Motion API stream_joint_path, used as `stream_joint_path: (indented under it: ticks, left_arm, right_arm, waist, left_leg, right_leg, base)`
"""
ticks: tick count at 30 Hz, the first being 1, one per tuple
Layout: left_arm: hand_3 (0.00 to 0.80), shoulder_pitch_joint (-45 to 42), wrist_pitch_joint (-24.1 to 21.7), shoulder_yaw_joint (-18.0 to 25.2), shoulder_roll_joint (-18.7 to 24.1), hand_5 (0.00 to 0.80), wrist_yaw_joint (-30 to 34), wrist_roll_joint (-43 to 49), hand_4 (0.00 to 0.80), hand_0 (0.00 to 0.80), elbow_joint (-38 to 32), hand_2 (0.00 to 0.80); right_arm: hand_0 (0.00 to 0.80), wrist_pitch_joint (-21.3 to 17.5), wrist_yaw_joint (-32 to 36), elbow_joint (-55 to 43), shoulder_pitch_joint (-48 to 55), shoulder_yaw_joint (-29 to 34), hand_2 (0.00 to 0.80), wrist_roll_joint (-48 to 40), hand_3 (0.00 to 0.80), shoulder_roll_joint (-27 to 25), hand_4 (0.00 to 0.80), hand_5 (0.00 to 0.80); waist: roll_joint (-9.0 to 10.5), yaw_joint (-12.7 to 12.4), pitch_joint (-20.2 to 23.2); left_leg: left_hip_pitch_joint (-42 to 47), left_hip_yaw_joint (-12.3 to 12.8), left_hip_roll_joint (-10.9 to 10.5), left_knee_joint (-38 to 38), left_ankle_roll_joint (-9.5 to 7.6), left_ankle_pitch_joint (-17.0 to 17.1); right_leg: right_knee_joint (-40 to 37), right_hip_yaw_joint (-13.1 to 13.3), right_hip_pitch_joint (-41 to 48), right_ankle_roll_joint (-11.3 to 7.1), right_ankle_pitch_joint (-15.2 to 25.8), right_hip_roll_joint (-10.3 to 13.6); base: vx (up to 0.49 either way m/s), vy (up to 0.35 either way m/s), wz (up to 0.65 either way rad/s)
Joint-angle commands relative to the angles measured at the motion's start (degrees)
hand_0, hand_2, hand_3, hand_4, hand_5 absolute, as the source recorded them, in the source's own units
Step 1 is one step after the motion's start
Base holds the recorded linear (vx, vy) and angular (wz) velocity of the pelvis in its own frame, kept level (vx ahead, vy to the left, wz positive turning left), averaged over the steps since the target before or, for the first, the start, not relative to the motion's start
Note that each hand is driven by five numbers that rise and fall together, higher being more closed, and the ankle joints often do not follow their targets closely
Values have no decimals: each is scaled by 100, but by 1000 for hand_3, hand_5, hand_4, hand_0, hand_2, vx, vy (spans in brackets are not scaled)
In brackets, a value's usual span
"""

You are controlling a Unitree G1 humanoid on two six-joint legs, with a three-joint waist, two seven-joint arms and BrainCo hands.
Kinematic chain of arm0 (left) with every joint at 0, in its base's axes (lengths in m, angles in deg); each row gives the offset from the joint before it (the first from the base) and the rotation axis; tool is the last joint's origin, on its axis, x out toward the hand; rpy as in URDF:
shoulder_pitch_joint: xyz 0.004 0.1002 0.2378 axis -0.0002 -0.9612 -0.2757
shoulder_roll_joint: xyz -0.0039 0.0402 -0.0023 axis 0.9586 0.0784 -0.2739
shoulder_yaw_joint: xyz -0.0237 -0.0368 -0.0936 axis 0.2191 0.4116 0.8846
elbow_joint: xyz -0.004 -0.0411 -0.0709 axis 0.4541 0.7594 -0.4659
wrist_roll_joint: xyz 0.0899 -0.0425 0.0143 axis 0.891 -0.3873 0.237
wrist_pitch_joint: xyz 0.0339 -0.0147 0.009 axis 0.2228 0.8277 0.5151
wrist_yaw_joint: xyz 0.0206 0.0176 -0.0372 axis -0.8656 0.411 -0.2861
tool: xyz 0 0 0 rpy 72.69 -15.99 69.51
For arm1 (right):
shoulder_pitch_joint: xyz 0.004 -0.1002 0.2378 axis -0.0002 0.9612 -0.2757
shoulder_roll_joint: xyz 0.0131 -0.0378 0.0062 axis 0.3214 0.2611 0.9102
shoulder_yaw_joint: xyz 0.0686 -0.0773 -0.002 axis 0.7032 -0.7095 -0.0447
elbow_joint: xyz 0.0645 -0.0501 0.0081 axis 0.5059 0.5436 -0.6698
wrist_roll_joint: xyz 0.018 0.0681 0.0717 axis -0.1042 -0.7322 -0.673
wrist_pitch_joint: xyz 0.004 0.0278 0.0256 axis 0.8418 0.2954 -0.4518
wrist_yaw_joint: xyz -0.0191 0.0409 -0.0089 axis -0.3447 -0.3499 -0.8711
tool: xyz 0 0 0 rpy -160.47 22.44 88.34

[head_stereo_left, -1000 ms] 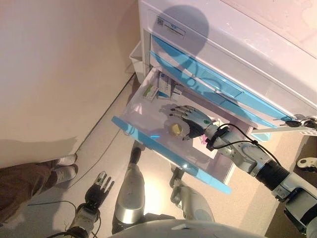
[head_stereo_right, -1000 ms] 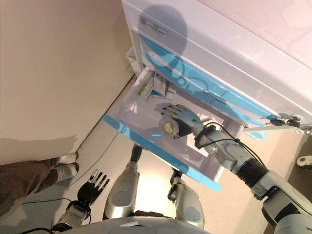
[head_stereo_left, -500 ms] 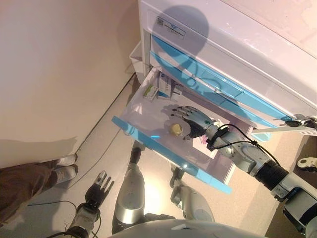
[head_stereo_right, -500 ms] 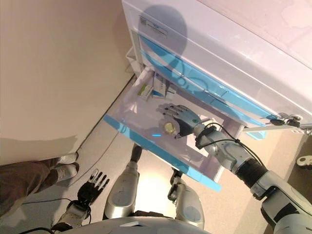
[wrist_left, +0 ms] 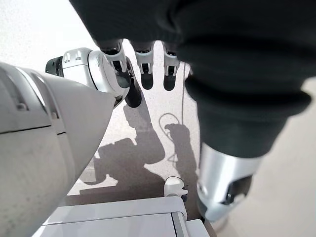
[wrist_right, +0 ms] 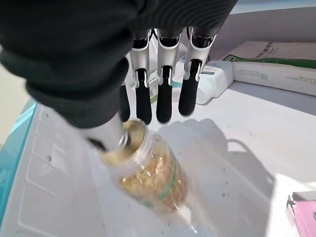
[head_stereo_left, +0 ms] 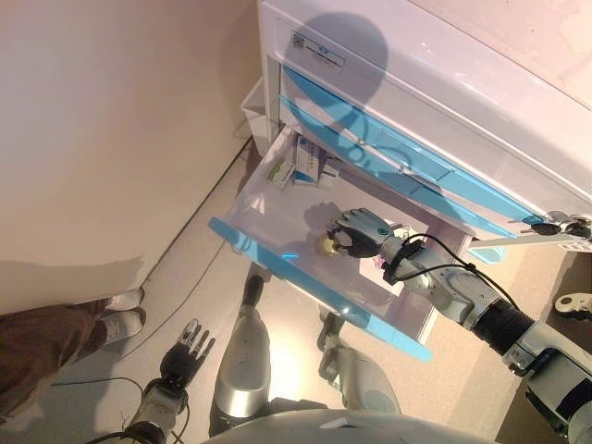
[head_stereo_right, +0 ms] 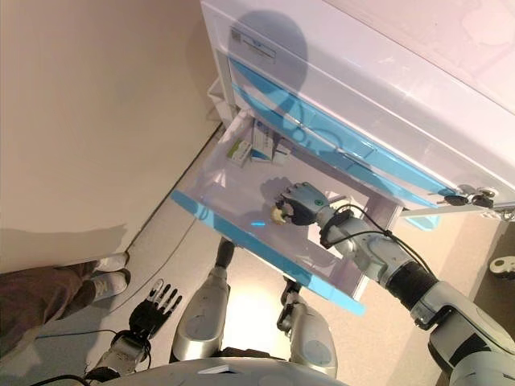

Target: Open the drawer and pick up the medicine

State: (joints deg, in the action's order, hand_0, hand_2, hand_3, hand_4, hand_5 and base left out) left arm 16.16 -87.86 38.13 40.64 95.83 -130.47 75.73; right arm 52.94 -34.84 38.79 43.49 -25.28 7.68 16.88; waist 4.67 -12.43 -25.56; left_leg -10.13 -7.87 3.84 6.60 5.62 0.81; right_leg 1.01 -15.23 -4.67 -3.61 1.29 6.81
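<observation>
The white cabinet's (head_stereo_left: 444, 83) lower drawer (head_stereo_left: 268, 252), with a blue front edge, stands pulled open. A clear medicine bottle (head_stereo_left: 326, 245) of yellowish contents stands upright on the drawer floor; it also shows in the right wrist view (wrist_right: 150, 175). My right hand (head_stereo_left: 359, 229) is down inside the drawer, fingers (wrist_right: 159, 94) curled over the bottle's far side and the thumb against its near side. My left hand (head_stereo_left: 185, 350) hangs low by the floor, fingers straight, holding nothing.
Green-and-white medicine boxes (head_stereo_left: 301, 166) and a small white container (wrist_right: 215, 79) lie at the drawer's back. A pink box (wrist_right: 303, 210) lies near the right wrist. A person's legs and shoes (head_stereo_left: 65, 328) stand at the lower left by the wall.
My right hand's fingers, spread flat above the bottle before, have curled down around it. The hand has shifted slightly toward the drawer's right. The left hand has not moved.
</observation>
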Motion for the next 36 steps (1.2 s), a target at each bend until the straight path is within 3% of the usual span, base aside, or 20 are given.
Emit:
stream_joint_path:
  ticks: [1,9,10,12,36]
  left_arm:
    - [0,-51,8,-183,35,0,-44,-45,0,0,78,0]
    - [0,-33,11,-181,54,0,-62,-67,0,0,62,0]
    - [0,-27,14,-181,57,0,-63,-72,0,0,68,0]
    - [0,-26,19,-184,59,0,-74,-71,0,0,67,0]
    - [0,-61,16,-173,31,0,-102,-82,0,0,13,0]
  right_arm:
    - [800,-157,27,-209,-106,-238,800,7,800,85,800,800]
    - [800,-136,-61,-133,-134,-288,800,54,800,143,800,800]
    - [574,-134,-76,-127,-140,-286,574,53,574,140,574,574]
    - [0,-100,-102,-132,-154,-281,0,56,0,147,0,0]
    - [0,-257,-12,-184,-129,-248,0,78,0,124,0,0]
  waist:
    - [79,50,115]
    - [87,34,75]
    - [89,36,72]
    - [93,33,68]
    - [109,49,77]
  left_leg:
    - [-179,212,-330,-46,-390,-29]
    - [-190,204,-331,-46,-390,-28]
    - [-191,203,-333,-43,-391,-30]
    - [-188,200,-331,-46,-391,-31]
    - [-123,221,-310,-72,-391,-38]
  right_leg:
    - [409,100,-140,-242,72,151]
    - [412,91,-154,-247,82,150]
    - [413,92,-155,-247,82,149]
    - [410,93,-153,-248,84,147]
    - [402,115,-114,-264,92,144]
  base:
    - [0,0,0]
    - [0,0,0]
    - [0,0,0]
    - [0,0,0]
    - [0,0,0]
